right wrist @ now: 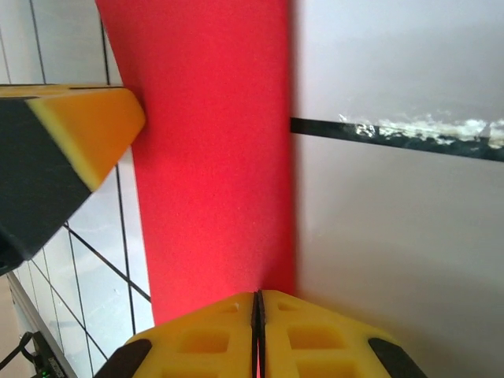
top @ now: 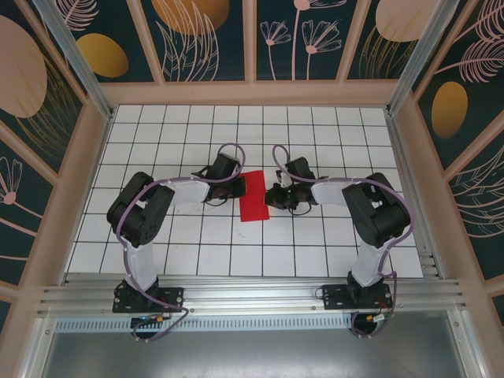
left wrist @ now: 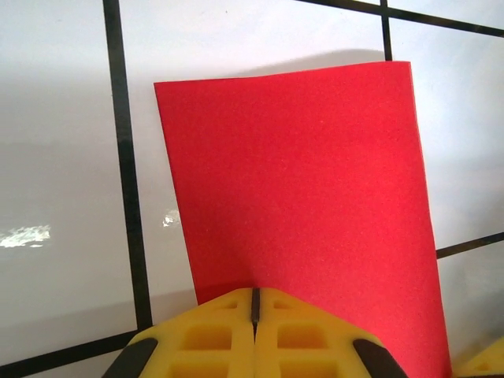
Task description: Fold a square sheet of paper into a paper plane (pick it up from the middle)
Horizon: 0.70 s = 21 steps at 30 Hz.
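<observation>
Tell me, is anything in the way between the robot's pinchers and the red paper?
No, nothing visible is in the way. The left gripper is shut on one edge of the red paper, and the right gripper is shut on the opposite edge.

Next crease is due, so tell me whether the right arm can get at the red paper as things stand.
Likely yes: the right arm is at the red paper, its jaws apparently shut on one edge, with nothing in between.
</observation>
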### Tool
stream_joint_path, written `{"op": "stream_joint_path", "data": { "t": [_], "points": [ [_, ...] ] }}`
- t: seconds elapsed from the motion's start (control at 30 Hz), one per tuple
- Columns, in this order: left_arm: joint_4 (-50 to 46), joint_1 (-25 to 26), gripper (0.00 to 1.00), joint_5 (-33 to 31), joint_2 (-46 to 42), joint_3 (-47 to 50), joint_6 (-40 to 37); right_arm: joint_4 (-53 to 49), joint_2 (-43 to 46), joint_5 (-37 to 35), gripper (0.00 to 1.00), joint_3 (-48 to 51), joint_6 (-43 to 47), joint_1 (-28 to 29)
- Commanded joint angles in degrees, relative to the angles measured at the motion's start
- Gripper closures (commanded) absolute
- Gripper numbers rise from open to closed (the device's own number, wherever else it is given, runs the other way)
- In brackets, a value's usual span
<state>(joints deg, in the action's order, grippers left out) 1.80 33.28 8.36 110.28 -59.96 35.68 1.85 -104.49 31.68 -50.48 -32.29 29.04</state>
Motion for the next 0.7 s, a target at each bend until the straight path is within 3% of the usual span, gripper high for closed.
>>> {"op": "stream_joint_path", "data": {
  "t": [0.0,0.67],
  "points": [
    [-6.03,-0.76,0.94,-0.75,-0.35,1.59,0.88,1.96,-1.85,2.34,0.89,-0.73,0.32,0.14],
    [-6.39,-0.76,0.93,-3.51,-0.06,2.4,1.66,4.19,1.81,4.32,0.88,3.81,-2.48,3.56]
  ]
}}
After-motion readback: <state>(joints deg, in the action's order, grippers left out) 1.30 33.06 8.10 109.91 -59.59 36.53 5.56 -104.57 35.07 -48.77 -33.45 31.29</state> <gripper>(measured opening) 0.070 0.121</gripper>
